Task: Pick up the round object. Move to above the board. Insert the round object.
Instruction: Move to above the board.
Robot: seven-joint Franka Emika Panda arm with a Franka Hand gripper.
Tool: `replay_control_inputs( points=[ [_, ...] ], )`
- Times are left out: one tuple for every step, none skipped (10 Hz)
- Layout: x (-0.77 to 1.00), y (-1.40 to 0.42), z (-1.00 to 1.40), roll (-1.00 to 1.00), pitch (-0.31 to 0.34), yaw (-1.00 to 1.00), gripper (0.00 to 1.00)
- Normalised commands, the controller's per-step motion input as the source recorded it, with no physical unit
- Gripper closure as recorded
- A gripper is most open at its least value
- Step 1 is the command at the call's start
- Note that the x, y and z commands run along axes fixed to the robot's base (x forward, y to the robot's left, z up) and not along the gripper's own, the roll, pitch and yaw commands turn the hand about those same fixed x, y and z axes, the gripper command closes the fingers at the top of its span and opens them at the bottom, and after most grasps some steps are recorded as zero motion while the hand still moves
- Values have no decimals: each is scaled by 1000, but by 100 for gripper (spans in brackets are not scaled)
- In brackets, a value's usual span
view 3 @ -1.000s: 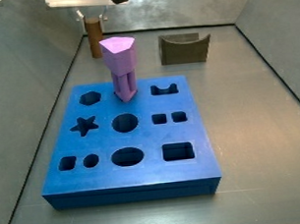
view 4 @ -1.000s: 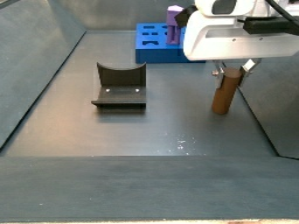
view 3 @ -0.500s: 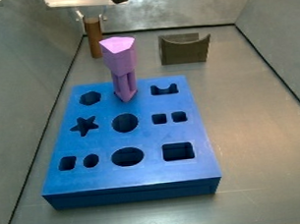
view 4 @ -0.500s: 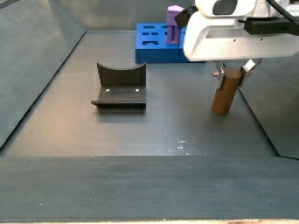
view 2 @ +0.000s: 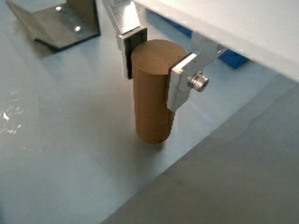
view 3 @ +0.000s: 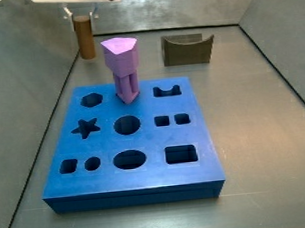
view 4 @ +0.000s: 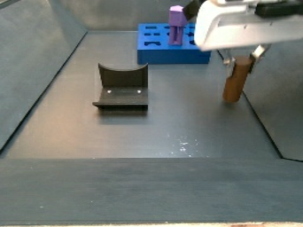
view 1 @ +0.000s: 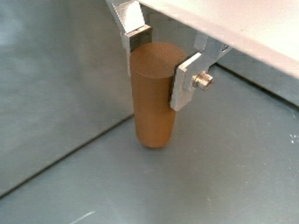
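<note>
So the desk (view 3: 265,71) is a dull grey metal-looking floor with grey walls all round. Biggest thing on it is the board (view 3: 138,184), a thick matte blue slab with star, hexagon, round and square cut-outs, a purple pentagonal peg (view 3: 121,66) standing in it. The gripper (view 1: 163,58) is clamped on the round object (view 1: 155,96), a smooth brown cylinder, upright at the far left past the board.

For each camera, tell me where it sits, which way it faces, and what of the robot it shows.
Both wrist views: on the wrist, looking down the fingers clamping the round object.
Side view: beyond the board's near end, facing the round object under the gripper.
Side view: opposite end, the board far; gripper on the round object.
All four share the round object.
</note>
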Motion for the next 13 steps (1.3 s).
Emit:
replay_control_inputs(
  points=[
    [-217, -356, 1000, 376, 134, 69, 100],
    [-217, -314, 1000, 288, 72, 39, 100],
    [-224, -289, 1000, 254, 48, 24, 100],
    [-234, -268, 1000, 238, 35, 19, 100],
    [-250, -246, 1000, 214, 31, 21, 100],
    [-263, -226, 1000, 189, 36, 20, 100],
    [-284, -202, 1000, 150, 56, 18, 100],
    [-302, -186, 1000, 119, 75, 25, 100],
    [-315, -176, 1000, 97, 87, 25, 100],
    [-366, -153, 1000, 41, 115, 31, 100],
    [-395, -144, 1000, 20, 121, 34, 100],
    [-466, -127, 1000, -14, 124, 37, 100],
    [-489, -104, 907, -34, 131, 40, 100]
  ],
)
